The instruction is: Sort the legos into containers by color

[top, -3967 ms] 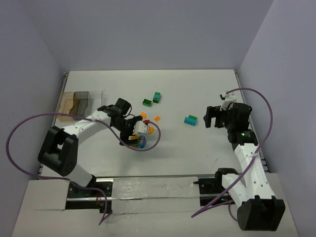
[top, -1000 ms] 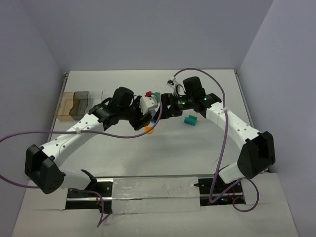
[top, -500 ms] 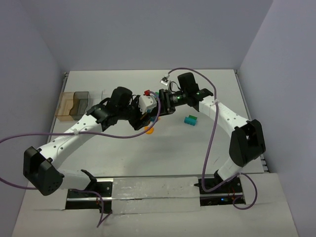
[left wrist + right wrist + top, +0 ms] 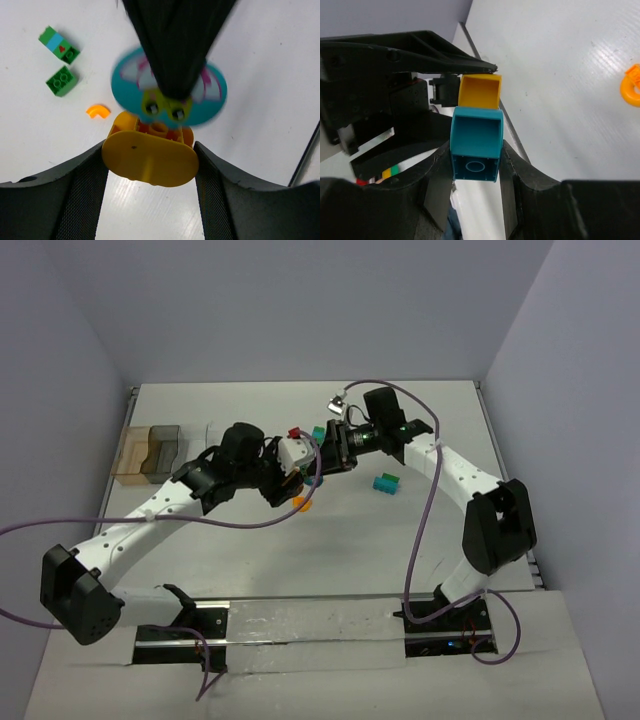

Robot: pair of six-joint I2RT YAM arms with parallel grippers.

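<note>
Two grippers now meet above the middle of the tabletop (image 4: 400, 540). Four seconds ago the right gripper (image 4: 326, 454) hung well to the right, near the loose teal brick (image 4: 385, 483), and the left gripper (image 4: 289, 478) worked nearer the arm bases. Against half a second ago, both arms have shifted slightly.

Left wrist view: the left gripper's (image 4: 149, 150) jaws are clenched on the yellow lego (image 4: 150, 159). Just beyond it sits the teal lego (image 4: 207, 102), showing a round face with a pink-and-white print too blurred to read; a black finger of the right gripper crosses it.

Right wrist view: the right gripper's (image 4: 475, 150) jaws grasp the teal lego (image 4: 475, 145), whose far end touches the yellow lego (image 4: 479, 91).

On the tabletop lie an orange curved piece (image 4: 97, 111), a green brick (image 4: 61, 80) and a green stack with a blue band (image 4: 59, 45) bearing a small red mark, not legible.

The brown-tinted container (image 4: 129, 452) and grey-tinted container (image 4: 166, 443) stand together at the far left, well apart from both grippers.
</note>
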